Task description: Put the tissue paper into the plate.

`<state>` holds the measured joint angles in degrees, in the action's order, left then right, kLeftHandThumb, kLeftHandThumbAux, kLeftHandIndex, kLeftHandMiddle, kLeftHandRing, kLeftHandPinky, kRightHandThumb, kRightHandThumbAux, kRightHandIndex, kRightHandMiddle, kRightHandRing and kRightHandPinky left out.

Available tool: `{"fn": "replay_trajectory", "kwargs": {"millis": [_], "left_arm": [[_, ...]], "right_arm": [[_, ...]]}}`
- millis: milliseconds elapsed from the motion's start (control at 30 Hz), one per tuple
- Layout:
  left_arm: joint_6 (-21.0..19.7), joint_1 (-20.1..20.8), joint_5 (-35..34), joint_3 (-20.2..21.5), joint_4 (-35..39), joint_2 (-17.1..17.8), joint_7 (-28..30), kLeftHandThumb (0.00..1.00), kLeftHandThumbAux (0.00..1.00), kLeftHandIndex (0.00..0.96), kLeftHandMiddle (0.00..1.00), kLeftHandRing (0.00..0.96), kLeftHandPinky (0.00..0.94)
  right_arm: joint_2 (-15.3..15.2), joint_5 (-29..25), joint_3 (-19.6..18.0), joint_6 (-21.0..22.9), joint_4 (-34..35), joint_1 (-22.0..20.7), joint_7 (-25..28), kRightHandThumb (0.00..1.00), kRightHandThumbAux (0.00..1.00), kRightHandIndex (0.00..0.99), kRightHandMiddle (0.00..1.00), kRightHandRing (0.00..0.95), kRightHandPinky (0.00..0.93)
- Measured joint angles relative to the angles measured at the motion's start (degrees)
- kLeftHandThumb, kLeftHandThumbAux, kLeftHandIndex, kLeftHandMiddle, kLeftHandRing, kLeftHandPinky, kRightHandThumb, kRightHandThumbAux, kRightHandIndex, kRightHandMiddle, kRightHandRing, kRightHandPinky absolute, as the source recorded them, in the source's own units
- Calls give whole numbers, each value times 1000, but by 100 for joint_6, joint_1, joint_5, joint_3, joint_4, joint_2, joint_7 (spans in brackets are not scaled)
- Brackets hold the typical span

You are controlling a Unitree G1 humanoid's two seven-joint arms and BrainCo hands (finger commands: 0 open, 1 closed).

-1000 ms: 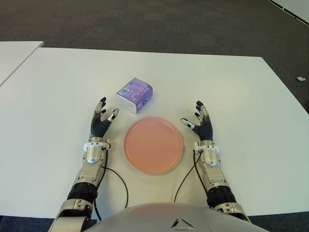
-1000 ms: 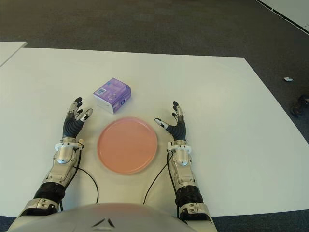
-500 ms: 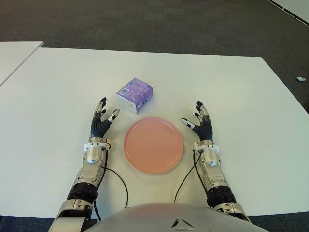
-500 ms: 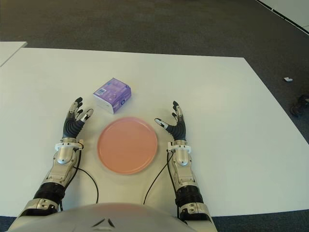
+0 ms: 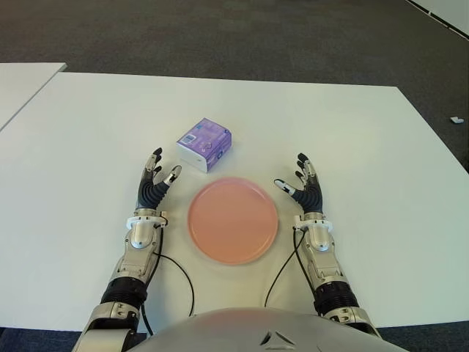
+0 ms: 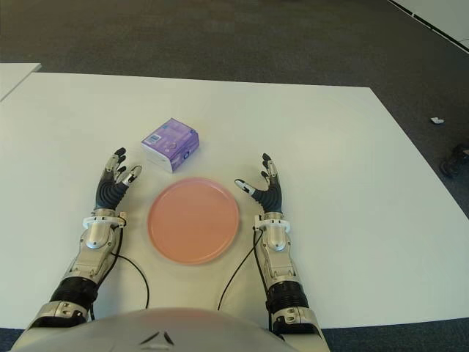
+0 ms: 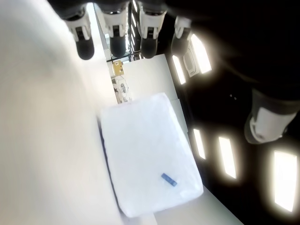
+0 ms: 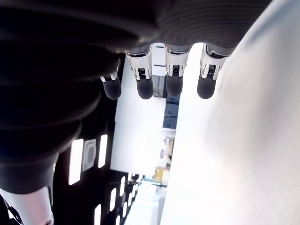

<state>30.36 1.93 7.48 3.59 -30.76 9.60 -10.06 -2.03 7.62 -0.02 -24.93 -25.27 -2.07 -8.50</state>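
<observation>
A purple and white tissue pack (image 5: pixel 204 144) lies on the white table (image 5: pixel 352 132), just beyond a round pink plate (image 5: pixel 233 220) that holds nothing. My left hand (image 5: pixel 155 178) shows left of the plate, fingers spread and holding nothing, a short way near and left of the pack. In the left wrist view the pack (image 7: pixel 150 152) appears pale, beyond the extended fingertips (image 7: pixel 115 44). My right hand (image 5: pixel 302 181) shows right of the plate, fingers spread and holding nothing.
Dark carpet lies beyond the table's far edge. A second white table's corner (image 5: pixel 22 81) shows at the far left. A small white object (image 5: pixel 456 119) lies on the floor at the right. Cables run from both wrists toward my body.
</observation>
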Motion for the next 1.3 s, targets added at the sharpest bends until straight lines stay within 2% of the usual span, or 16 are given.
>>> {"fn": "replay_trajectory", "kwargs": {"millis": [167, 300, 567, 833, 1033, 1300], "left_arm": [[-6, 138, 43, 79, -104, 272, 46, 47, 512, 0, 0, 0, 0], [27, 386, 327, 131, -140, 667, -23, 55, 514, 0, 0, 0, 0], [114, 1221, 879, 227, -140, 1585, -187, 120, 455, 0, 0, 0, 0], [284, 2115, 1550, 82, -257, 2202, -533, 190, 352, 0, 0, 0, 0], [67, 2584, 2039, -206, -273, 2469, -581, 209, 294, 0, 0, 0, 0], [-334, 2942, 2455, -578, -53, 2521, -580, 219, 253, 0, 0, 0, 0]], "right_arm": [[-4, 14, 0, 38, 6, -17, -9, 7, 711, 0, 0, 0, 0], [-15, 23, -1, 48, 2, -30, -33, 6, 710, 0, 0, 0, 0], [-10, 25, 5, 57, -35, -71, -39, 5, 707, 0, 0, 0, 0], [-10, 24, 5, 57, -97, -129, -39, 11, 706, 0, 0, 0, 0], [-12, 23, 4, 57, -144, -181, -38, 15, 707, 0, 0, 0, 0], [-14, 27, 8, 56, -212, -248, -44, 17, 700, 0, 0, 0, 0]]}}
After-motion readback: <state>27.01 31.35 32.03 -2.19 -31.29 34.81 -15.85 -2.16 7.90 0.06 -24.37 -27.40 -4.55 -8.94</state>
